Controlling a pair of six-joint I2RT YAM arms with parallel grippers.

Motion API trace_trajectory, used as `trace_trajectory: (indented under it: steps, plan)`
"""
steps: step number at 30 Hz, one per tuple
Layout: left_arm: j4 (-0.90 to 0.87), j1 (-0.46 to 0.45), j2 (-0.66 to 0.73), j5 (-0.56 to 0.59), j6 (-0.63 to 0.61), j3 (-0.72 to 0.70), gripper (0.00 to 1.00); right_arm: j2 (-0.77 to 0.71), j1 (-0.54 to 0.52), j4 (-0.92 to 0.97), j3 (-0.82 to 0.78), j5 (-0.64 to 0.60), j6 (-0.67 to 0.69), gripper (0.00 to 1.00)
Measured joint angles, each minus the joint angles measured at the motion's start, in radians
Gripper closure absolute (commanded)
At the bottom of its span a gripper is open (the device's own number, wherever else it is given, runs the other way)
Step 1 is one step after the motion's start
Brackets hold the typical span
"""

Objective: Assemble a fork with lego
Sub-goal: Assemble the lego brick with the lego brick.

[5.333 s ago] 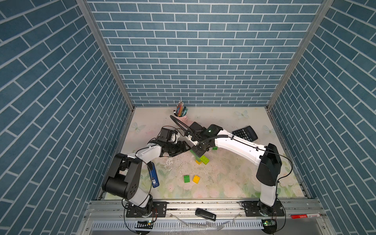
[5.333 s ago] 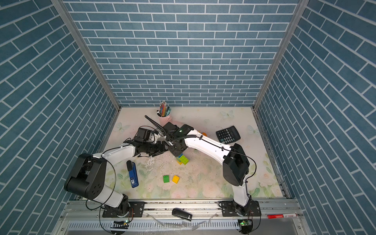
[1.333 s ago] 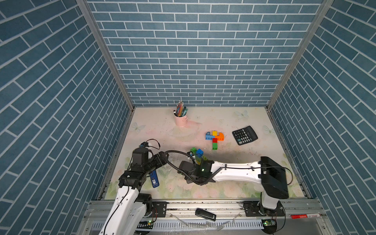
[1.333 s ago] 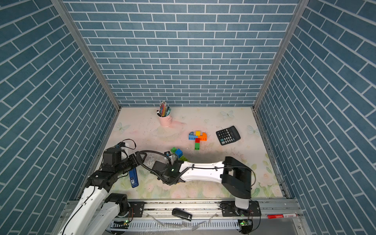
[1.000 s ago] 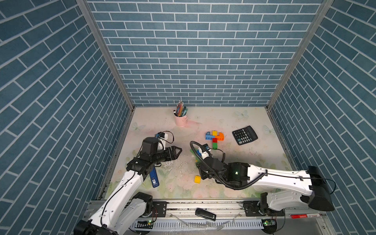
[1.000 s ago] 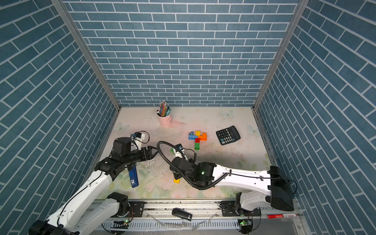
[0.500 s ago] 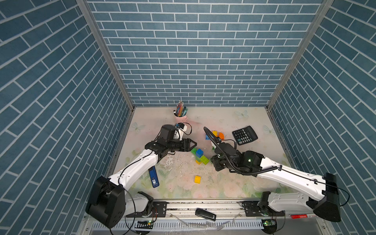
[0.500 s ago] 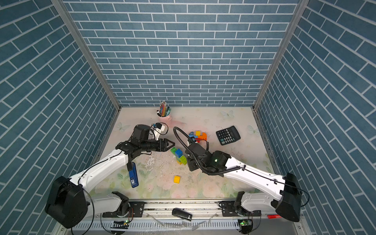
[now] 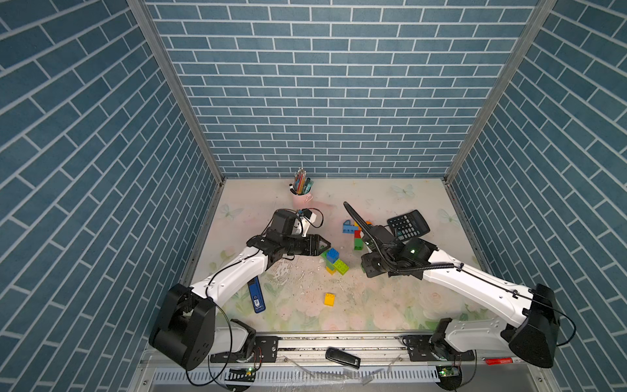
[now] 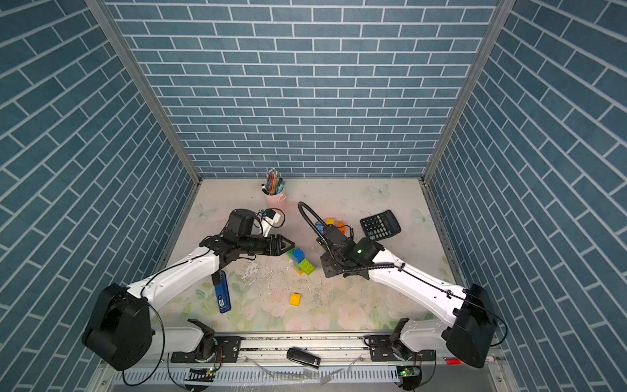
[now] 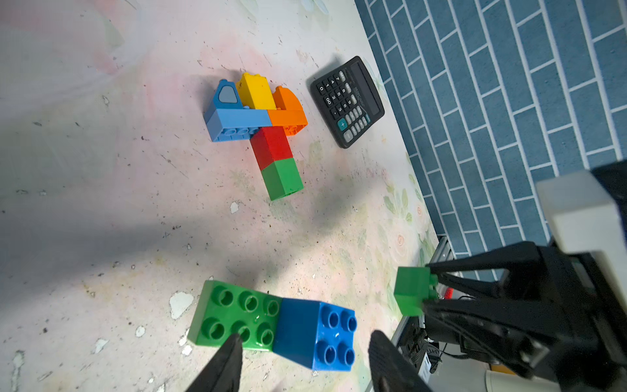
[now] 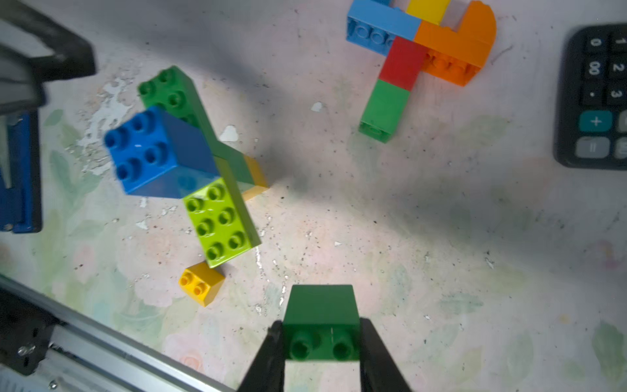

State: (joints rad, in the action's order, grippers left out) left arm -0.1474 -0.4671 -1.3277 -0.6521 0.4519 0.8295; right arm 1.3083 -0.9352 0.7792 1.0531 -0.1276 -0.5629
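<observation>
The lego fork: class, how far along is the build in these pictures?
Done: a joined piece with blue, yellow and orange prongs on a red-and-green handle lies beside the calculator. In hand: the right gripper is shut on a small green brick; the left gripper is open at the blue-green-lime cluster. Probably still to do: joining that brick on; a yellow brick lies loose.

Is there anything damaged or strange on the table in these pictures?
Yes. The table surface is chipped: white bare patches and small flakes lie around the brick cluster, mostly beside its green and blue bricks. Nothing looks spilled.
</observation>
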Motion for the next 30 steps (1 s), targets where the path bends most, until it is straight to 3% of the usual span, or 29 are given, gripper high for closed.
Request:
trace_trajectory:
  steps: [15,30]
  plan:
    - [-0.002,0.000,0.008,0.000,0.000,-0.004,0.39,0.187,0.007,-0.139,-0.168,-0.018,-0.092,1.00]
    - [-0.010,0.000,0.023,0.008,0.000,-0.004,0.39,0.166,-0.068,-0.354,-0.292,-0.161,-0.224,1.00]
